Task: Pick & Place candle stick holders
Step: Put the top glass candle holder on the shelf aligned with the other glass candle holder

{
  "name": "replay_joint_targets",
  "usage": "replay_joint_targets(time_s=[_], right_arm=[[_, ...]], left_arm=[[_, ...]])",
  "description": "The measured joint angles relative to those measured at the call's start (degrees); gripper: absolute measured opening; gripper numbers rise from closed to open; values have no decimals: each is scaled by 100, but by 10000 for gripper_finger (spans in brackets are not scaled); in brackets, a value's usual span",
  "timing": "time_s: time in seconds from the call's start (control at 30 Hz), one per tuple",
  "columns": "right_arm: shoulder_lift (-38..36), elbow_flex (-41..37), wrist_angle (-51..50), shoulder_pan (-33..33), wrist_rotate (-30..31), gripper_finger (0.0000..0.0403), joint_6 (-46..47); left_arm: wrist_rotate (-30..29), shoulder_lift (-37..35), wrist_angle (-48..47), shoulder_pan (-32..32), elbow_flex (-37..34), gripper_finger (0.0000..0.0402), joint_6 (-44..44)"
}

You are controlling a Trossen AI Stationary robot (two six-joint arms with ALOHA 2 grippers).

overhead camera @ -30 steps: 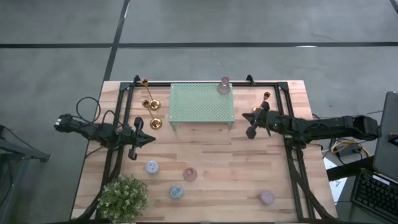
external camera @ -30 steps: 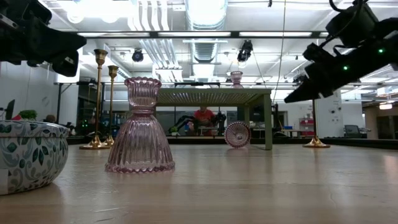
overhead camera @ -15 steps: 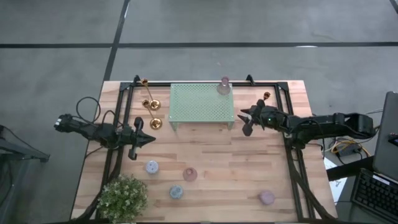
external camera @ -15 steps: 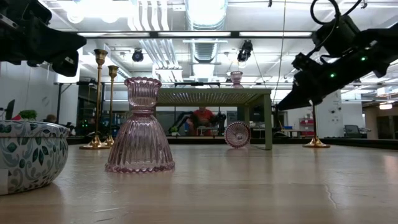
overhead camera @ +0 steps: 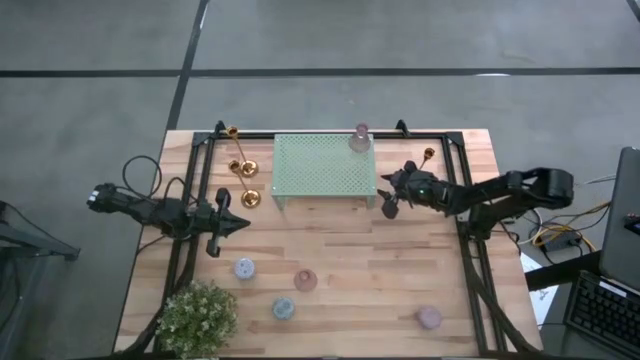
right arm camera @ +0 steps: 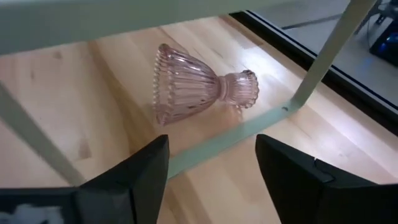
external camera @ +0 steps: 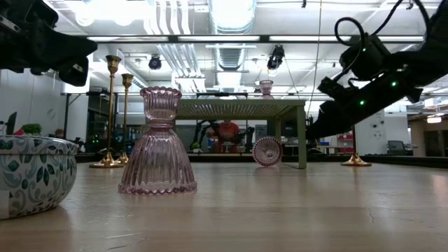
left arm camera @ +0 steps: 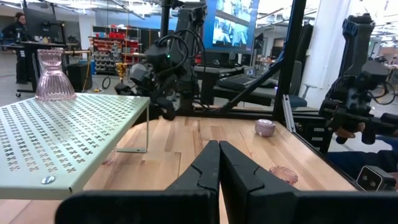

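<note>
One ribbed pink glass holder (overhead camera: 360,137) is already set atop the mint-green perforated rack (overhead camera: 325,165). Another (right arm camera: 198,84) lies toppled beneath it, at twelve o'clock from the spread-fingered right gripper (right arm camera: 211,163); others remain unplaced.

I can read no text, label, brand, number or sign on anything here. A bright blue screen (left arm camera: 233,28) glows in the room far beyond my left fingers (left arm camera: 219,163), but whatever it shows is too small and blurred for me to make out.
</note>
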Motion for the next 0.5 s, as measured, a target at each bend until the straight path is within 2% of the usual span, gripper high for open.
replay_joint_targets(time_s=[0.1, 0.5], right_arm=[[304, -9, 479, -64, -251, 239, -29], [1452, -71, 1976, -333, -587, 230, -34]], left_arm=[[0, 0, 0, 0, 1, 7, 0], [0, 0, 0, 2, 0, 7, 1]])
